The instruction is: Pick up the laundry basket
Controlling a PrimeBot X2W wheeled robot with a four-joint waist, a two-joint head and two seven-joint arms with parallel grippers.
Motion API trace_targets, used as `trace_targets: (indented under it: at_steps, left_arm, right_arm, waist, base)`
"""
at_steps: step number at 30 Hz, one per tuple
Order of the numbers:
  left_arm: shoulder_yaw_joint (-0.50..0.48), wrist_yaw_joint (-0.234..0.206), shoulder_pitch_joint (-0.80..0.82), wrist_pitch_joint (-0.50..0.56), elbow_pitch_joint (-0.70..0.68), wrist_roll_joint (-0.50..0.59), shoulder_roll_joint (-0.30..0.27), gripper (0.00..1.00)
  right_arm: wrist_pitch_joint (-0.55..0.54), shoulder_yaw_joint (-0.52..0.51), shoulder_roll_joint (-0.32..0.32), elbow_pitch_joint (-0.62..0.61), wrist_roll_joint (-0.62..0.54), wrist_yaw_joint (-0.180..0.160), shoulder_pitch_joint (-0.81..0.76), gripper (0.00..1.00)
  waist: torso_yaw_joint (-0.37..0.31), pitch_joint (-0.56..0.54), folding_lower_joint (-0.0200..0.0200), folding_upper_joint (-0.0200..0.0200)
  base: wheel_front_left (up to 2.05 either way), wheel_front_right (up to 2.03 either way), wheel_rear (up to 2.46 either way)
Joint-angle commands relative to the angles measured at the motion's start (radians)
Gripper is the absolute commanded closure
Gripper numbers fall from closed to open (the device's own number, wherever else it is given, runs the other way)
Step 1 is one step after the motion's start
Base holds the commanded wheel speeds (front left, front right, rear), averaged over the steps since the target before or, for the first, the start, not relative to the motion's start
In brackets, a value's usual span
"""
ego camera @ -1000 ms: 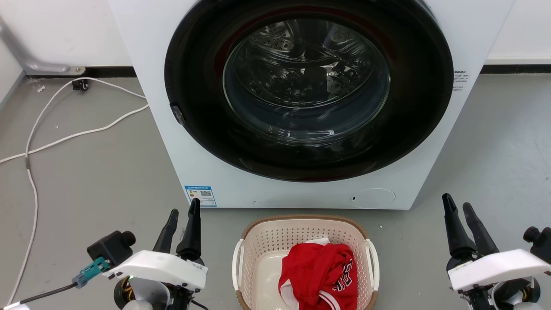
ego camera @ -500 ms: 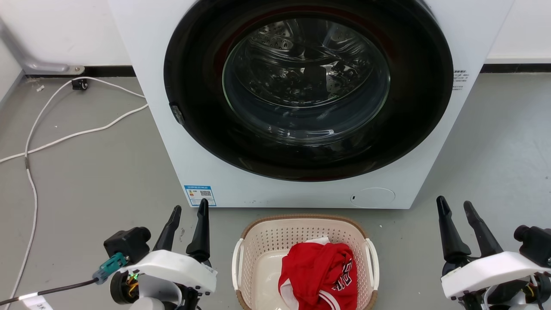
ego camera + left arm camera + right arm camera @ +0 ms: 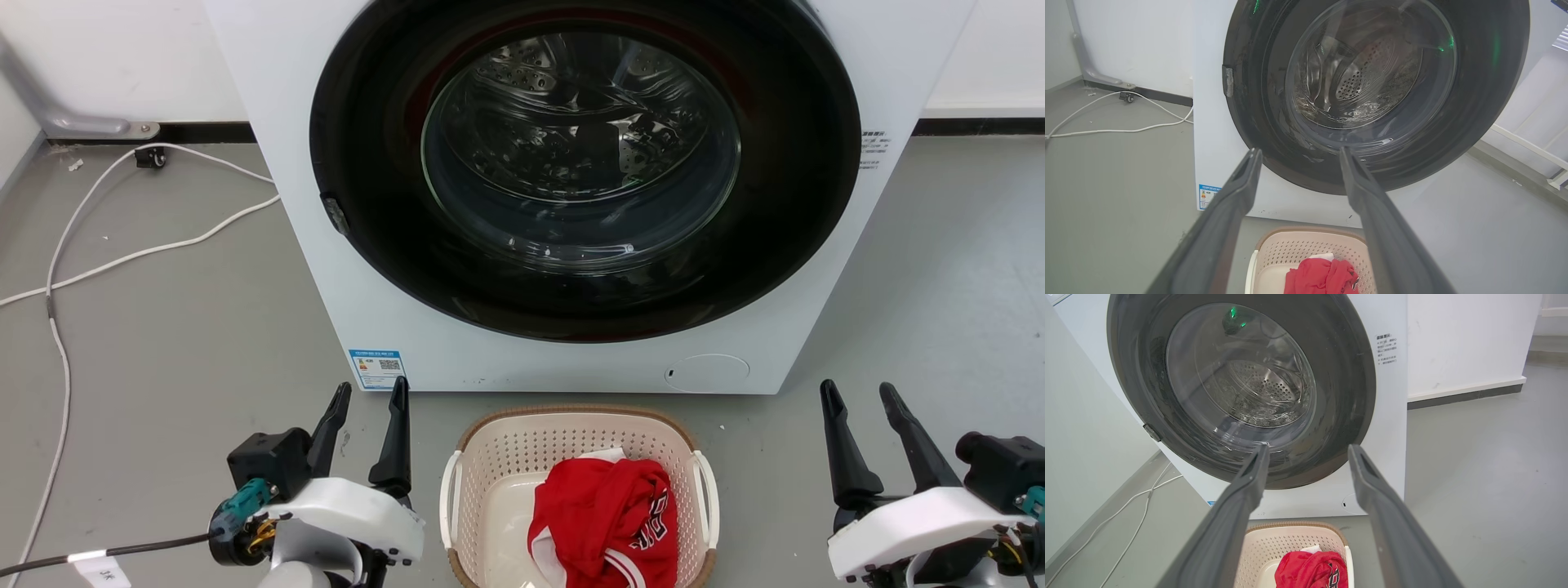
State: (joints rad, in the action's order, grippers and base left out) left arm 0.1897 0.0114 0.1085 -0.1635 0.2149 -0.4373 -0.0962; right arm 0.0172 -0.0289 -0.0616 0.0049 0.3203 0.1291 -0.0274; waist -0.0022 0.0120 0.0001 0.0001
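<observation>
The laundry basket point(image 3: 522, 449) is cream with perforated walls, a brown rim and two white side handles. It stands on the grey floor in front of the washing machine and holds a red garment point(image 3: 604, 514). My left gripper point(image 3: 369, 390) hovers open just left of the basket, nothing between its fingers. Well off to the basket's right, my right gripper point(image 3: 857, 390) is open and empty too. Both wrist views look over the basket point(image 3: 1298, 249) point(image 3: 1290, 543) from each side, past the spread fingers point(image 3: 1241, 192) point(image 3: 1372, 486).
The white washing machine point(image 3: 326, 261) with its dark round door point(image 3: 584, 167) rises directly behind the basket. White cables point(image 3: 98, 261) trail over the floor at the left. A wall with a dark baseboard point(image 3: 971, 126) runs along the back.
Both grippers have moved inward toward the basket, the left one rightward and the right one slightly leftward, and both have turned a little. The basket has not moved.
</observation>
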Motion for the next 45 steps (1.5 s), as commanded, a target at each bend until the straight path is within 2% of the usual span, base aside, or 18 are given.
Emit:
trace_targets:
  at_steps: [1,18,45]
  left_arm:
    - [0.005,-0.006,0.019,-0.01,-0.005,0.026,-0.007,0.0]
    - [0.015,-0.024,-0.008,-0.047,0.004,0.15,0.0,0.0]
    - [0.01,-0.002,-0.026,-0.098,0.022,0.304,0.029,0.0]
  right_arm:
    - [0.008,0.0,0.002,-0.016,-0.028,0.002,-0.004,0.0]
    - [0.03,-0.004,0.011,-0.044,-0.161,0.002,-0.037,0.0]
    - [0.081,-0.007,0.012,-0.034,-0.267,0.001,-0.06,0.0]
  waist:
    - [0.0,0.0,-0.0001,-0.0001]
    - [0.001,-0.007,-0.0001,-0.0001]
    - [0.003,-0.006,-0.0001,-0.0001]
  base:
    - [0.0,0.0,0.0]
    - [0.0,0.0,0.0]
    - [0.0,0.0,0.0]
